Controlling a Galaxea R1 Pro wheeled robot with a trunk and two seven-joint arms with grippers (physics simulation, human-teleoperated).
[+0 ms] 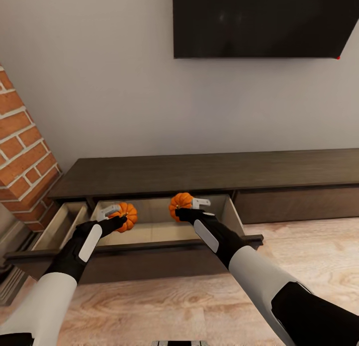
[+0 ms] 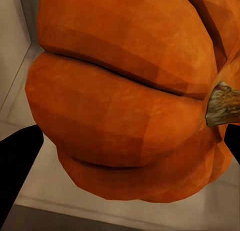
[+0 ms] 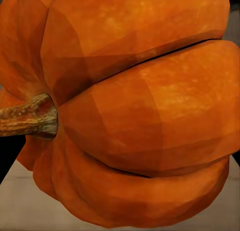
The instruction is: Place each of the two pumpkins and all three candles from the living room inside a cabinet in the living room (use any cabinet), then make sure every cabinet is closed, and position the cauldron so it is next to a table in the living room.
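Two pumpkins, one per arm, both held over the same open drawer of the cabinet (image 1: 209,172).

Left pumpkin (image 1: 125,215): clamped in the left gripper (image 1: 115,217), its jaws closed on its flanks. In the left wrist view the pumpkin (image 2: 130,101) sits between two dark fingers (image 2: 17,161) at the frame edges, stem turned sideways. It hangs over the left part of the drawer's pale floor; whether it touches that floor cannot be told.

Right pumpkin (image 1: 180,201): clamped likewise in the right gripper (image 1: 185,206), towards the rear of the drawer (image 1: 234,211). The right wrist view shows the pumpkin (image 3: 140,116) close up, stem also sideways, pale drawer floor below.

Drawer: pulled fully forward, front panel nearest the robot, beige interior exposed. A second drawer (image 1: 60,226) stands open just to its left, beside the brick column (image 1: 22,151).

Reason for the hold: both arms reach down and in past the front panel, presumably so each pumpkin can be released low inside, not dropped. The sideways stems follow from side grips.

Judged stage: pumpkins at the point of deposit, not yet released. Both drawers remain to be shut.

Also present: dark screen (image 1: 264,21) on the wall above; wood floor (image 1: 309,256).
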